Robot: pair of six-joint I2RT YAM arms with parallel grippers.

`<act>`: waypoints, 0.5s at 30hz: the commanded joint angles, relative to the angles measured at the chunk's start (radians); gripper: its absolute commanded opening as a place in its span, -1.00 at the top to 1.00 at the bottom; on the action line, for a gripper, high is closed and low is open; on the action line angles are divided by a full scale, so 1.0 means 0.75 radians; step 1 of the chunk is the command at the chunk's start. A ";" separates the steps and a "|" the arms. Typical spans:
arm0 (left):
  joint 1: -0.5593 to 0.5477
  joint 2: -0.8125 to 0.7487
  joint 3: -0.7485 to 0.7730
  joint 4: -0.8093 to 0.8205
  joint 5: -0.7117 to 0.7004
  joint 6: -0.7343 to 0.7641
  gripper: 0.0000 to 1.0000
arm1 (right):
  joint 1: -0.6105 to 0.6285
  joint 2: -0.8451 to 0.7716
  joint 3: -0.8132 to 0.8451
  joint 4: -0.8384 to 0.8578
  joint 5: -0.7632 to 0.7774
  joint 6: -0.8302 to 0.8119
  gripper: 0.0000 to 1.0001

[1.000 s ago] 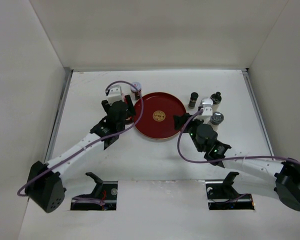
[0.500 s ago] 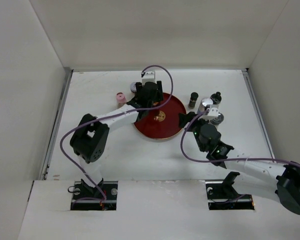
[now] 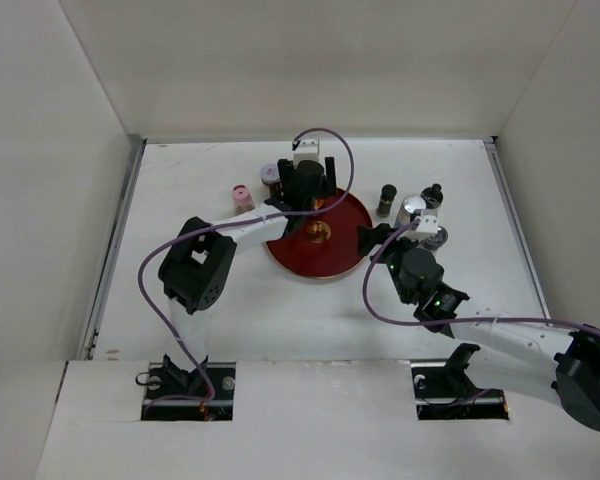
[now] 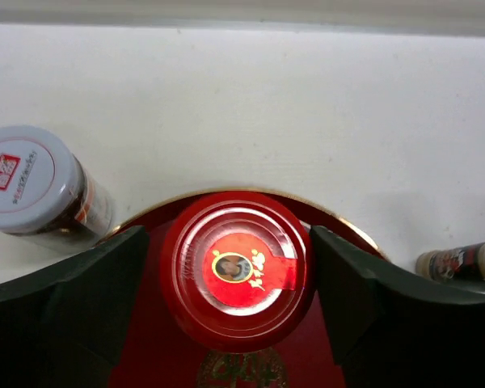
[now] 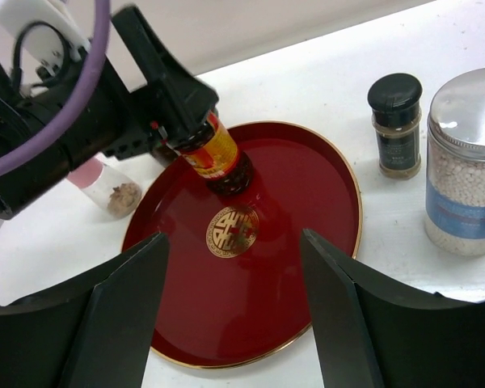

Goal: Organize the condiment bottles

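The condiment bottles [image 3: 413,207] are barely sorted. My left tool [image 4: 236,279] is open around the red-capped bottle [image 5: 218,158], which seems to touch the tray [image 5: 307,267]. The rest stand beside the tray, toward the surface's far edge. My right tool [image 5: 234,315] hangs spread, holding nothing.

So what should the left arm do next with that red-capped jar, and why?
Probably back the open left tool away from the jar. The red-capped jar it has let go of seems to stand upright with its base on the red tray, just beyond the gold emblem, so it looks placed.
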 commanded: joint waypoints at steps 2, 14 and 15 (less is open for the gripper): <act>-0.007 -0.136 0.000 0.168 -0.029 0.034 -0.82 | -0.005 0.003 0.012 0.078 -0.020 0.023 -0.44; 0.131 -0.429 -0.066 -0.036 0.039 0.047 -0.79 | -0.007 0.013 0.018 0.070 -0.028 0.021 -0.45; 0.162 -0.423 -0.042 -0.121 0.063 0.024 -0.79 | -0.005 0.011 0.020 0.072 -0.028 0.015 -0.45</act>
